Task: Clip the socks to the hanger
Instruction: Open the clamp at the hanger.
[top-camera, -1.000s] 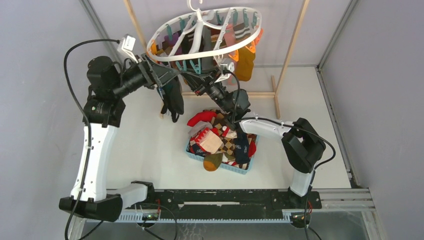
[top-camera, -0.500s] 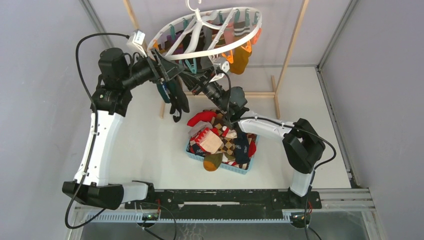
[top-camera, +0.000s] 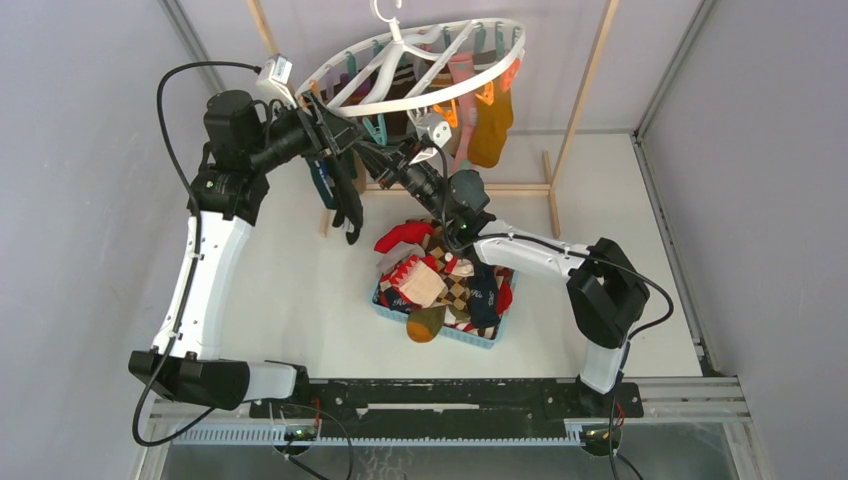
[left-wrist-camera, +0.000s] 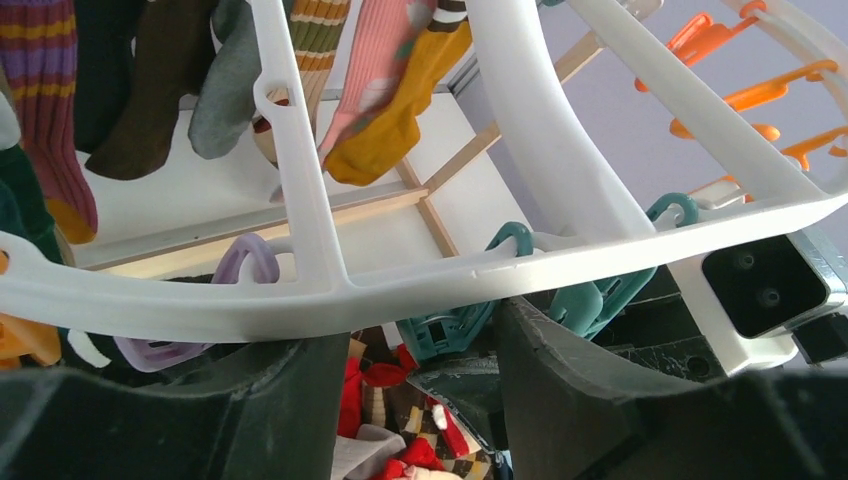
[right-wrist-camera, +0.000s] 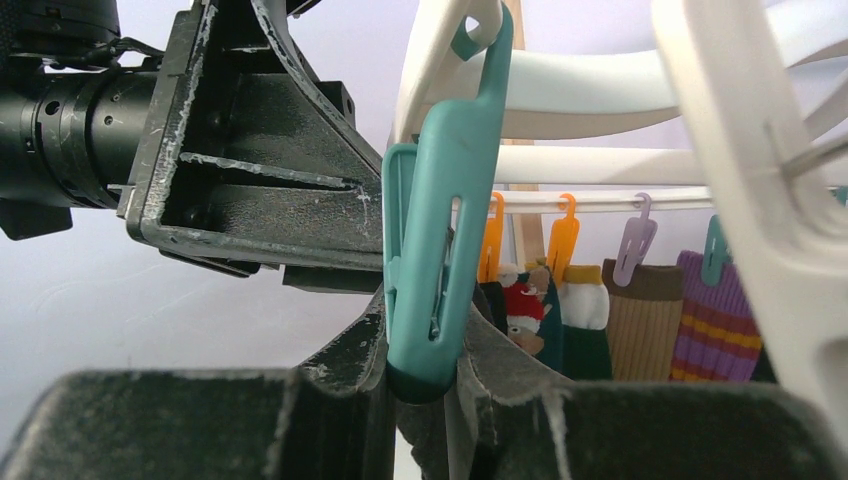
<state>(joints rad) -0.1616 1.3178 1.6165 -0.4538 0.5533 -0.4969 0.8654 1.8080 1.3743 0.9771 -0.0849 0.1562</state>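
Teal in colour, 1 clip (right-wrist-camera: 432, 250) dangling from the rim of the hanger (left-wrist-camera: 420, 285) was pinched between the narrowed jaws of the right gripper (right-wrist-camera: 425, 380). A dark sock (top-camera: 347, 205) was seen hanging beneath the left gripper (top-camera: 335, 135), just beside that clip; whether its jaws gripped it could not be told. More socks (top-camera: 440, 285) were heaped in a basket (top-camera: 470, 338) below.

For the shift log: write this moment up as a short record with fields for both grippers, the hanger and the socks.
left gripper: fingers apart, just under the rim of the hanger
right gripper: shut on a teal clip hanging from the hanger
hung socks: several, including a mustard sock and a pink sock
dark sock: hangs below the left gripper; clipped or held, cannot tell
blue basket: full of loose socks
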